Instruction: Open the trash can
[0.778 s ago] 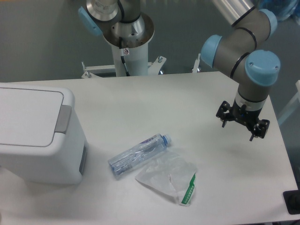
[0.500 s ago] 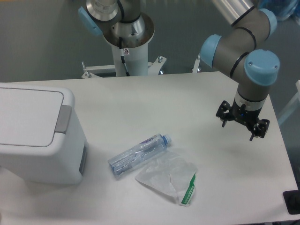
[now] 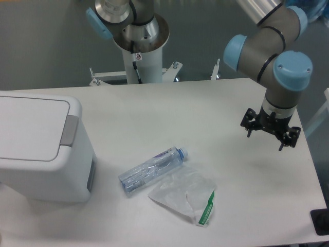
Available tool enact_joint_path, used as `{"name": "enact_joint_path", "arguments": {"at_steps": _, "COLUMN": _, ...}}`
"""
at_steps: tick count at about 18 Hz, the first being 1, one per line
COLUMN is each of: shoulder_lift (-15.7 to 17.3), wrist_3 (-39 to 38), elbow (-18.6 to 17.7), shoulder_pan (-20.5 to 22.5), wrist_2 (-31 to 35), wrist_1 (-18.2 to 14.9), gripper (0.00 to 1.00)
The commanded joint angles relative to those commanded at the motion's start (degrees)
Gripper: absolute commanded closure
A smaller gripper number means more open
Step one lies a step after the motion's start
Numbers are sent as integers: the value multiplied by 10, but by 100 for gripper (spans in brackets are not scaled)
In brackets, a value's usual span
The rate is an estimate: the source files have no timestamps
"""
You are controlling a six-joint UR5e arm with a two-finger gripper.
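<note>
Hanging over the far right of the table [image 3: 154, 113], well apart from the trash can [image 3: 43, 146], my hand [image 3: 270, 137] is carrying nothing, and its fingers are standing spread. Compared with a moment ago it is sitting slightly further right and a touch higher, with the arm's blue-capped joints shifted the same way, so I am drifting away from the trash can rather than toward it. That means the task is not really under way yet. The trash can is resting at the table's left edge, its flat lid down and its grey push tab [image 3: 68, 130] facing the hand's side. Between the trash can and my hand, the clear bottle [image 3: 152, 170] and the plastic bag [image 3: 185, 193] are lying untouched.
</note>
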Motion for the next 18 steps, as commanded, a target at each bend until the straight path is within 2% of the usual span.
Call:
{"name": "enact_joint_path", "arguments": {"at_steps": 2, "shoulder_lift": -5, "wrist_3": -29, "elbow": 20, "shoulder_pan": -14, "wrist_2": 0, "wrist_1": -36, "gripper": 0}}
{"name": "enact_joint_path", "arguments": {"at_steps": 5, "shoulder_lift": -10, "wrist_3": -91, "elbow": 39, "shoulder_pan": -43, "wrist_2": -5, "wrist_1": -59, "gripper": 0}}
{"name": "enact_joint_path", "arguments": {"at_steps": 8, "shoulder_lift": -18, "wrist_3": -144, "elbow": 48, "shoulder_pan": -73, "wrist_2": -18, "wrist_1": -59, "gripper": 0}}
{"name": "enact_joint_path", "arguments": {"at_steps": 11, "shoulder_lift": -14, "wrist_3": -203, "elbow": 56, "shoulder_pan": -78, "wrist_2": -87, "wrist_1": -59, "gripper": 0}}
{"name": "enact_joint_path", "arguments": {"at_steps": 15, "shoulder_lift": -11, "wrist_3": -215, "elbow": 56, "shoulder_pan": -106, "wrist_2": -106, "wrist_1": -58, "gripper": 0}}
{"name": "enact_joint_path", "arguments": {"at_steps": 18, "shoulder_lift": 9, "wrist_3": -237, "elbow": 49, "shoulder_pan": -127, "wrist_2": -127, "wrist_1": -57, "gripper": 0}}
